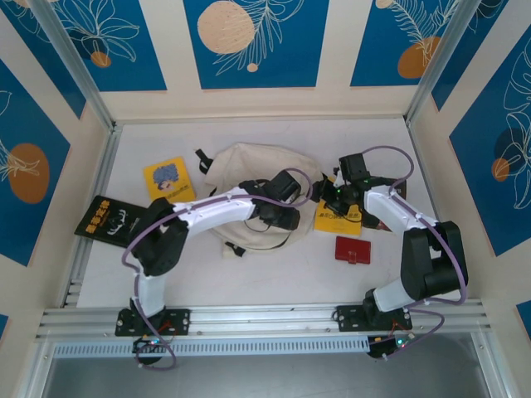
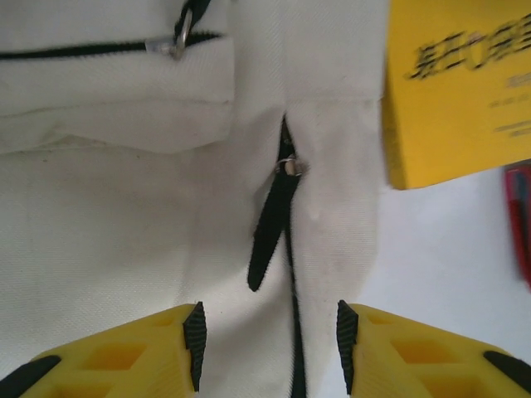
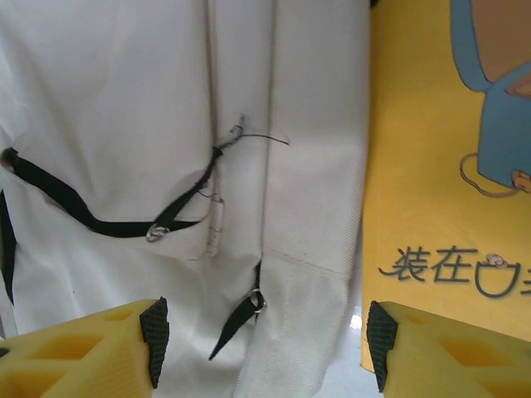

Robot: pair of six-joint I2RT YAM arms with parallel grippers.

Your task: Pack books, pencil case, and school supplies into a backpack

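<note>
The cream-white backpack [image 1: 241, 178] lies mid-table with its zippers closed. My left gripper [image 1: 280, 217] hovers open over its right side, and a black zipper pull [image 2: 272, 224] lies just ahead of the jaws [image 2: 270, 344]. My right gripper [image 1: 336, 197] is also open at the backpack's right edge, straddling another view of a zipper pull [image 3: 241, 322]. One yellow book [image 1: 338, 220] lies right beside the bag, under the right gripper. A second yellow book [image 1: 169, 179] and the dark book [image 1: 108, 219] lie on the left. The dark-red pencil case [image 1: 353, 250] rests in front of the right yellow book.
Cream walls with blue panels surround the white table [image 1: 274, 278]. A metal rail [image 1: 265, 319] runs along the near edge by the arm bases. A black strap [image 3: 75, 207] of the backpack trails across its fabric.
</note>
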